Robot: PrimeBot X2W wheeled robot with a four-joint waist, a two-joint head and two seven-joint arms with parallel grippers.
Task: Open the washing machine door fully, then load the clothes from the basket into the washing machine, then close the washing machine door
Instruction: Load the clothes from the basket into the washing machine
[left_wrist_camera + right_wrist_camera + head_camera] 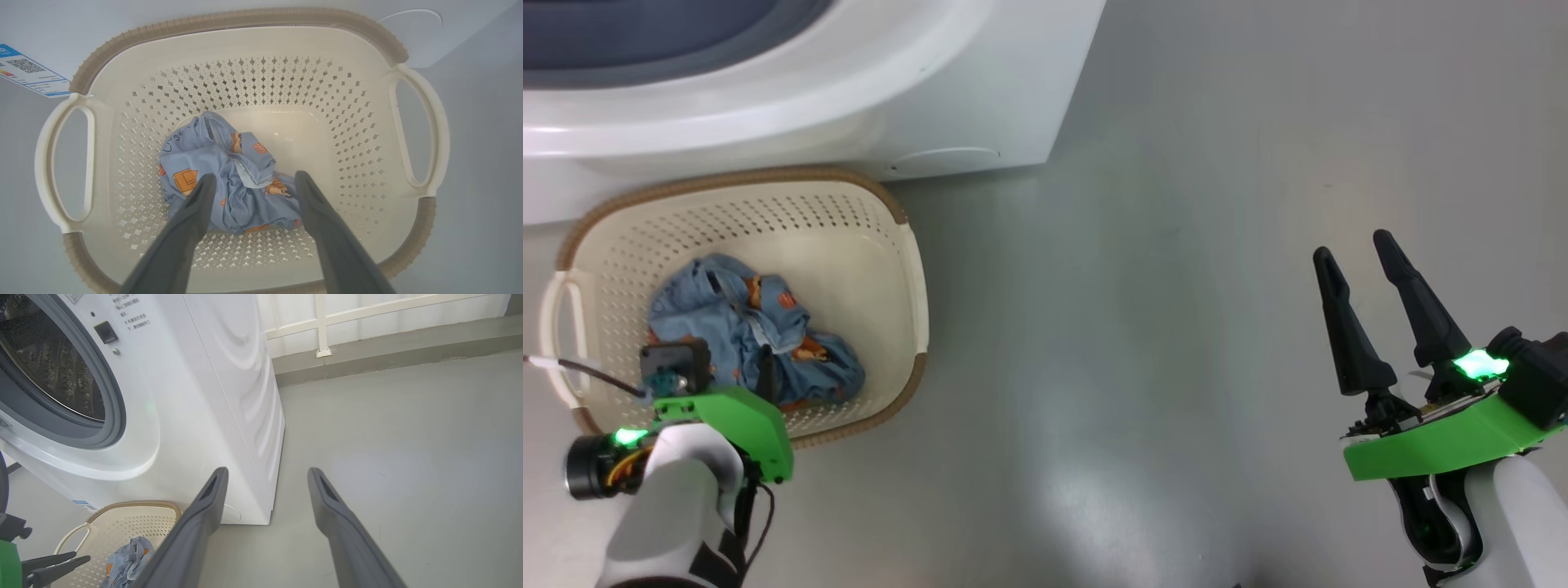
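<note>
The basket (916, 278) sits on the floor against the washing machine (996, 98). Crumpled blue clothes (229, 163) with orange figures lie at its bottom. My left gripper (255, 176) hangs open just above them, both fingers over the heap, with nothing held. Its green wrist cover (739, 416) shows over the basket's near rim. My right gripper (1353, 245) is open and empty over bare floor, far right of the basket. The drum (53, 367) shows uncovered inside the grey gasket (107, 416). The washing machine door is out of view.
Grey floor (1176, 327) spreads to the right of the machine. A white railing (322, 322) and a low kerb run along the far wall. A blue label sticker (28, 71) sits on the machine's front behind the basket.
</note>
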